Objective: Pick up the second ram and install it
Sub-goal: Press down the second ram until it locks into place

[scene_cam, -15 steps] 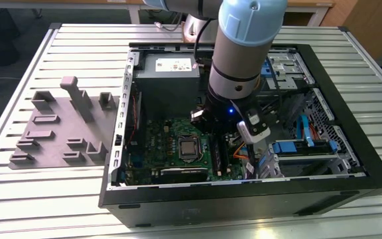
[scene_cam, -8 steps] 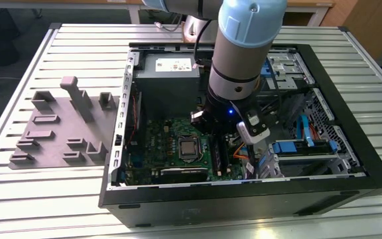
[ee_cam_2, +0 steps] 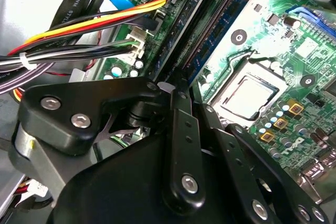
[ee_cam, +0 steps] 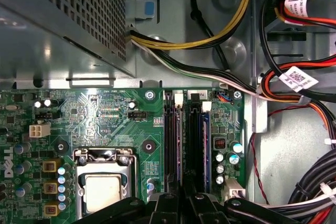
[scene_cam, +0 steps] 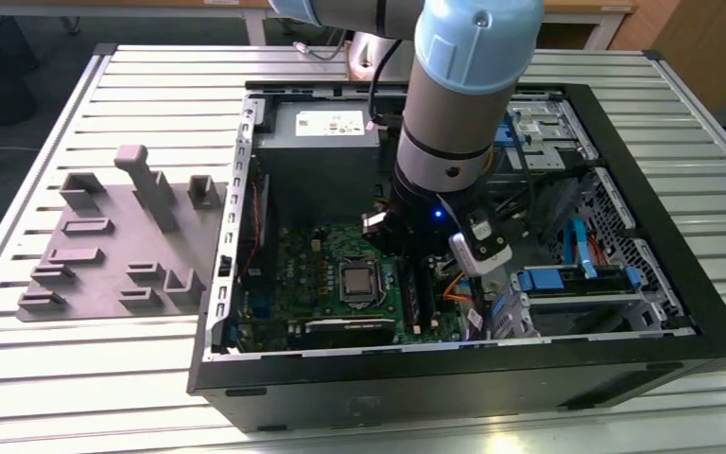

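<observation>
Tool [ee_cam: 184, 195] low over second ram [ee_cam: 205, 150], seated in slot

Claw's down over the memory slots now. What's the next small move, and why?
Probably opening the fingers to let go of the ram. The claw hangs low, lined up along the black memory slots, and a blue stick stands in a neighbouring slot. Whether anything under the claw is seated, I cannot tell.
</observation>
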You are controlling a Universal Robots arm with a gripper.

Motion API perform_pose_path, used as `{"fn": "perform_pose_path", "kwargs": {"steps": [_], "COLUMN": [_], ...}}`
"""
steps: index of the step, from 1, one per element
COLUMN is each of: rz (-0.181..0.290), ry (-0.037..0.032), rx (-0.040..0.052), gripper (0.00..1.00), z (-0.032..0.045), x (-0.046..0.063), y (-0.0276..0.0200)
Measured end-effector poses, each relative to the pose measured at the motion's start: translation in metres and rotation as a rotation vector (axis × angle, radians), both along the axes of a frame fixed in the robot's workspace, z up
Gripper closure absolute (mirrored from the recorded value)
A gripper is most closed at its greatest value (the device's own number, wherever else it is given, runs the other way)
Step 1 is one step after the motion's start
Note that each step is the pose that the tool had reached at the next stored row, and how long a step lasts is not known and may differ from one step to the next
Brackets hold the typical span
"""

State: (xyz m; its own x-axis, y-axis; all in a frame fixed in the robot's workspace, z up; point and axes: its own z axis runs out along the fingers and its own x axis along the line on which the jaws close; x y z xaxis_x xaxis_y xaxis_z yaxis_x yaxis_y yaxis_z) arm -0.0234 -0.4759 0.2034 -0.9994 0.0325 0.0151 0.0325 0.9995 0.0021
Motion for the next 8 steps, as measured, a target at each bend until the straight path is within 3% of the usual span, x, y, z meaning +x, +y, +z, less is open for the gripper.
{"fn": "perform_pose_path", "kwargs": {"steps": [8], "rz": [0.000], "ry": [0.0003], "rx": [0.0000], "gripper": [0.79], "z": [0.0000], "x": [0.0000], "y": [0.0000]}}
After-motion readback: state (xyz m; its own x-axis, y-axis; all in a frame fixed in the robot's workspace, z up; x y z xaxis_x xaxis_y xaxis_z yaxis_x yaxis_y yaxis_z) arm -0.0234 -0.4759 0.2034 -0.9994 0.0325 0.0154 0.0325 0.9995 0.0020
